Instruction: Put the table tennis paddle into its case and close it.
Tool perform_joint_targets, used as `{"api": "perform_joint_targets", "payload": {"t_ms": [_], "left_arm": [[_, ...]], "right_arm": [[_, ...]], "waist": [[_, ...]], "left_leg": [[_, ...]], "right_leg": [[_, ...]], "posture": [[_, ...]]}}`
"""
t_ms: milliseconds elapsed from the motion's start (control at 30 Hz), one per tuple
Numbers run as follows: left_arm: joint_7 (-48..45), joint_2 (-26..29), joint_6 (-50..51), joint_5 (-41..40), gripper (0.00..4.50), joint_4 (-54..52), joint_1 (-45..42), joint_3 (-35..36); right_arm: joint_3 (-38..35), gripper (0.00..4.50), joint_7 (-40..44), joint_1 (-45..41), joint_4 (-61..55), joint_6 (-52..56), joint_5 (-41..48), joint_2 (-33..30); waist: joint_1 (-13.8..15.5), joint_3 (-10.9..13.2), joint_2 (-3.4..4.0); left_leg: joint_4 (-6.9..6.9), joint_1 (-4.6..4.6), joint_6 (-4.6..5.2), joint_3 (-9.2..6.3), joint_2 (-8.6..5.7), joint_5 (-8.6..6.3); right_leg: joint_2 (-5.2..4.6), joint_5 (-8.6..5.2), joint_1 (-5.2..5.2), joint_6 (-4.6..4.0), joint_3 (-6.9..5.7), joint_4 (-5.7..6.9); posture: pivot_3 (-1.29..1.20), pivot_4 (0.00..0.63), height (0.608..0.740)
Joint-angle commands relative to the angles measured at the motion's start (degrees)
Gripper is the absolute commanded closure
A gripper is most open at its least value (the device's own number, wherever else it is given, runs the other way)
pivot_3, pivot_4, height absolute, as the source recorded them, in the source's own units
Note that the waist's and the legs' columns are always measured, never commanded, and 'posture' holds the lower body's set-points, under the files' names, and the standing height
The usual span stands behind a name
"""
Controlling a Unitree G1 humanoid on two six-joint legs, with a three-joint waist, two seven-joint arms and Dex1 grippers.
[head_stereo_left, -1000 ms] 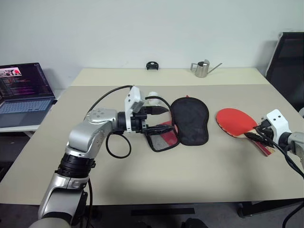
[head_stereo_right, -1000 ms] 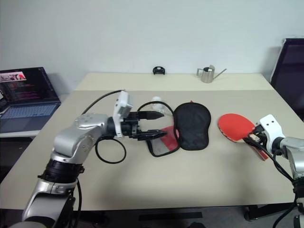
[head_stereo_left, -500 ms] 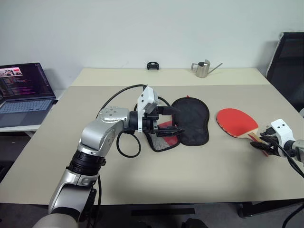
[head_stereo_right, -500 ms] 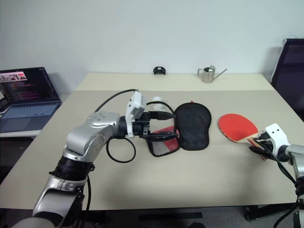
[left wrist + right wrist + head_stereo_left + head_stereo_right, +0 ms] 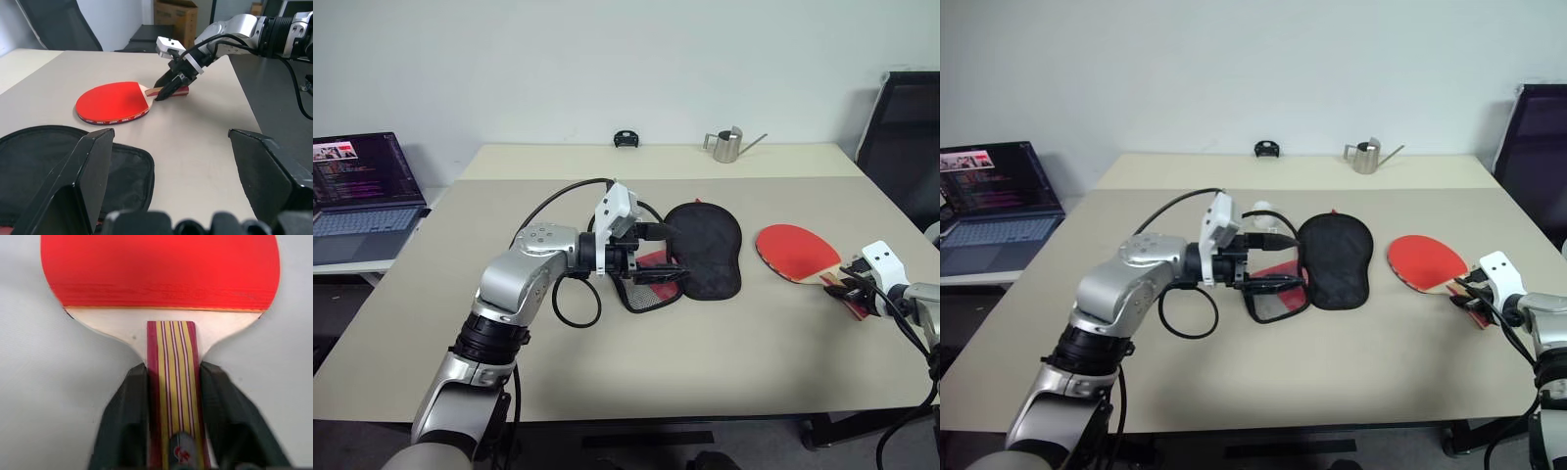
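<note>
My right jaws [image 5: 176,431] pinching striped handle of round red rubber paddle [image 5: 793,252], flat on counter [image 5: 724,343]. Left jaws [image 5: 173,161] spread beside black-and-red soft zip case [image 5: 705,245]. Insertion, zipping remain.

matt red rubber paddle [image 5: 161,269] with striped wooden handle; black cloth case [image 5: 705,247], mesh end; matt beige counter [image 5: 724,343]; shiny metal can [image 5: 728,145] at far edge.

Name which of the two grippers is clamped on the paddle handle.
The right gripper: its fingers press both sides of the table tennis paddle handle. The left gripper hangs open over the case.
</note>
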Motion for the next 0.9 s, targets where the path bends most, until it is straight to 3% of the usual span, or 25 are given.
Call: {"api": "perform_joint_targets", "payload": {"t_ms": [33,333,533,700,900], "left_arm": [[1.0,1.6,-0.4,-0.1,0.42,-1.4,0.7,2.7],[3.0,6.7,-0.2,-1.6,0.42,-2.1,5.4,10.0],[3.5,9.3,0.5,-2.5,0.42,-4.0,8.2,12.8],[3.8,10.8,0.7,-3.4,0.42,-5.3,10.1,13.7],[4.8,11.0,2.1,-4.5,0.42,-8.9,12.0,13.8]], "right_arm": [[-0.2,3.44,-3.7,0.2,0.4,0.3,-1.1,1.0],[-7.6,3.44,-11.1,-0.8,-6.9,6.6,3.4,1.2],[-9.6,3.44,-15.9,-1.2,-23.2,16.4,6.3,3.9],[-9.8,3.44,-21.9,-2.8,-35.0,24.8,8.0,9.1],[-7.3,3.44,-31.3,-5.3,-46.0,35.1,9.1,21.9]], "waist": [[0.0,0.0,-0.05],[0.1,0.1,0.06],[0.1,0.1,0.13],[0.3,0.1,0.14],[0.4,0.1,0.14]], "left_leg": [[-0.01,0.19,0.14,0.0,0.0,-0.08],[-0.06,0.36,0.17,0.0,-0.01,-0.09],[-0.06,-0.7,-0.07,-0.01,0.0,0.05],[-0.13,-0.79,-0.06,-0.03,0.01,0.04],[-0.12,-0.79,-0.05,-0.06,0.01,0.04]], "right_leg": [[0.0,0.0,0.17,0.0,0.01,-0.01],[-0.02,0.05,0.26,0.02,0.03,0.04],[-0.01,0.03,-0.83,-0.01,0.01,0.09],[-0.01,0.02,-0.87,-0.02,-0.03,-0.02],[-0.02,0.02,-0.88,-0.02,-0.04,0.02]], "posture": [[0.0,0.15,0.74],[0.0,0.15,0.74],[0.0,0.15,0.74],[0.0,0.15,0.74],[0.0,0.15,0.74]]}}
